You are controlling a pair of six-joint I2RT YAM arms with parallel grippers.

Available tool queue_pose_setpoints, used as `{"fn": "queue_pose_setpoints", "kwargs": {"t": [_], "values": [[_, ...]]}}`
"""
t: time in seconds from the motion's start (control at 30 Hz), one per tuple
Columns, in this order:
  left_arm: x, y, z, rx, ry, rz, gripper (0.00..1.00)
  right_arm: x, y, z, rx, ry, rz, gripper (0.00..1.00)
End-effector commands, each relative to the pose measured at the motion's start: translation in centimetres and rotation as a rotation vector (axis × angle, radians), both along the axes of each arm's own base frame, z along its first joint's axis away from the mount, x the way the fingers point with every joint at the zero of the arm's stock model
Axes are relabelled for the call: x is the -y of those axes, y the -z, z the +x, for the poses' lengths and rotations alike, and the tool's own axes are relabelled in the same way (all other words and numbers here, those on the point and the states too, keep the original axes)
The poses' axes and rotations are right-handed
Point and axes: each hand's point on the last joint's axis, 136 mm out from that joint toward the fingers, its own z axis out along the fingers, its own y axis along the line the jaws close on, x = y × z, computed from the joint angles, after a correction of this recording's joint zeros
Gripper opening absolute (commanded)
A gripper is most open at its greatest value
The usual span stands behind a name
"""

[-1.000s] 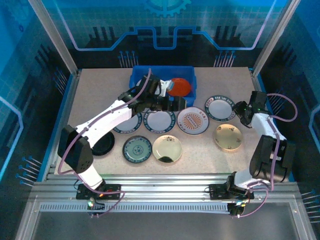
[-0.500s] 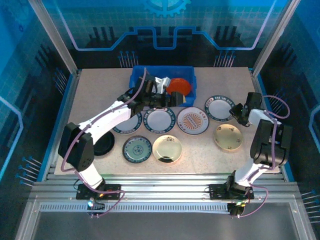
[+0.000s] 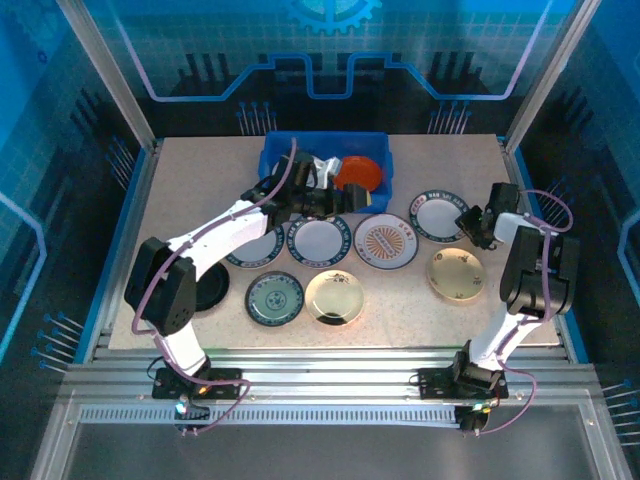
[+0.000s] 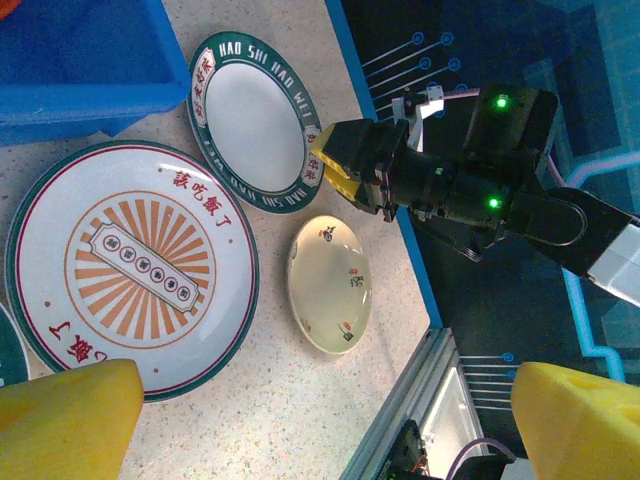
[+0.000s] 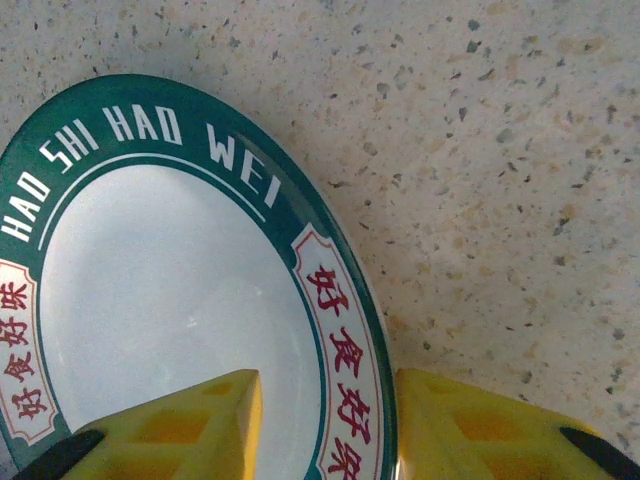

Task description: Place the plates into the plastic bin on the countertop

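The blue plastic bin (image 3: 290, 160) stands at the back of the countertop (image 3: 200, 180), and an orange plate (image 3: 358, 175) lies inside it. My left gripper (image 3: 345, 203) hovers at the bin's front wall, open wide and empty; its yellow fingers (image 4: 70, 420) frame a sunburst plate (image 4: 130, 270) and a cream plate (image 4: 330, 285). My right gripper (image 3: 471, 222) straddles the right rim of the green-rimmed lettered plate (image 5: 180, 300). Its outer finger (image 5: 480, 430) is at the plate's edge. The inner one hangs over the white well, a strip short of the rim band.
More plates lie in front of the bin: two white dark-rimmed ones (image 3: 319, 240), a green patterned one (image 3: 274, 298), two gold ones (image 3: 335, 297) (image 3: 456, 275) and a dark one (image 3: 205, 290). Blue edging and metal rails (image 3: 330, 365) frame the table.
The left gripper has stayed close to the bin's front wall. The right gripper has shifted onto the lettered plate's rim and its jaws have narrowed.
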Motion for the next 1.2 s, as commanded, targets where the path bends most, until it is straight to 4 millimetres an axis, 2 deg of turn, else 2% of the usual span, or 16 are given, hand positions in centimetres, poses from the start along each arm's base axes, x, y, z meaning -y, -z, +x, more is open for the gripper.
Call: {"fn": "queue_pose_setpoints", "kwargs": {"t": [0.0, 0.27, 0.43, 0.8, 0.87, 0.97, 1.17], "values": [[0.1, -0.2, 0.3, 0.0, 0.011, -0.01, 0.96, -0.6, 0.3, 0.7, 0.003, -0.018, 0.02, 0.4], [0.1, 0.3, 0.4, -0.007, 0.009, -0.001, 0.95, -1.1, 1.4, 0.6, -0.017, -0.015, 0.049, 0.37], [0.1, 0.6, 0.5, -0.012, 0.006, 0.004, 0.95, -1.1, 1.5, 0.6, -0.009, -0.012, 0.05, 0.29], [0.2, 1.4, 0.6, -0.022, 0.01, 0.016, 0.94, -1.2, 1.6, 0.8, 0.013, 0.001, 0.067, 0.23], [0.2, 1.6, 0.6, -0.025, 0.009, 0.02, 0.94, -1.2, 1.5, 0.9, 0.025, 0.007, 0.067, 0.19], [0.2, 1.8, 0.6, -0.024, 0.01, 0.022, 0.94, -1.0, 1.6, 0.9, 0.036, 0.024, 0.065, 0.0], [0.1, 2.0, 0.8, -0.023, 0.006, 0.035, 0.94, -0.4, 0.9, 1.0, 0.062, 0.062, 0.06, 0.0]]}}
